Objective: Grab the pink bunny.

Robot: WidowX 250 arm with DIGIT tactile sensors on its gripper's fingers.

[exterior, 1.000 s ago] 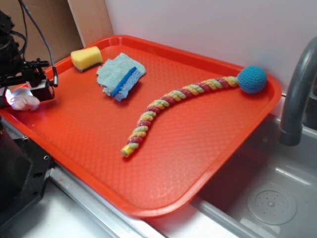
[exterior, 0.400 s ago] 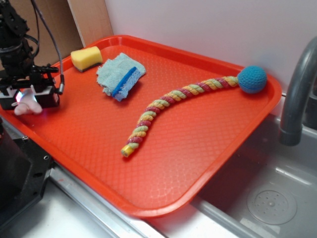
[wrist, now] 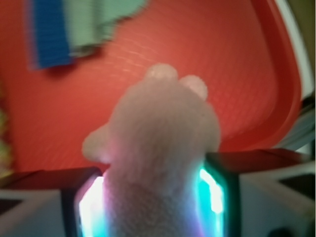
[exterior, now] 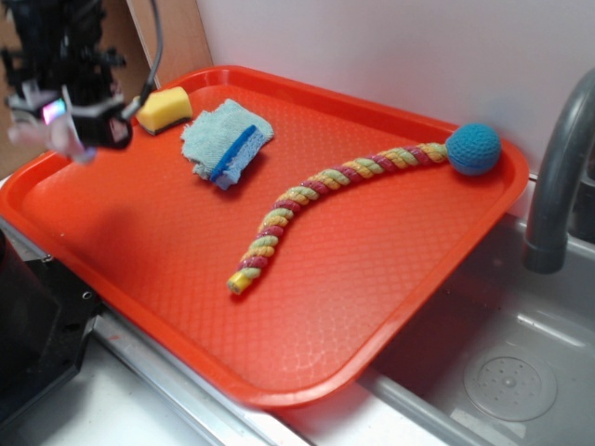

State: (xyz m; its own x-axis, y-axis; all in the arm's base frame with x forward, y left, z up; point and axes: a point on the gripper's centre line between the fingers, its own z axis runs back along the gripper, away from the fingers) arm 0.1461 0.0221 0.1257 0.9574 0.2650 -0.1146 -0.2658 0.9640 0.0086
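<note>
Sponge (exterior: pixel 163 108) just beside cloth (exterior: pixel 226 141) on tray (exterior: pixel 372 279)

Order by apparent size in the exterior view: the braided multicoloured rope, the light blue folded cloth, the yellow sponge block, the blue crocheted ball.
1. Braided multicoloured rope, the longest.
2. Light blue folded cloth.
3. Yellow sponge block and blue crocheted ball: they look alike, so no ranking.
</note>
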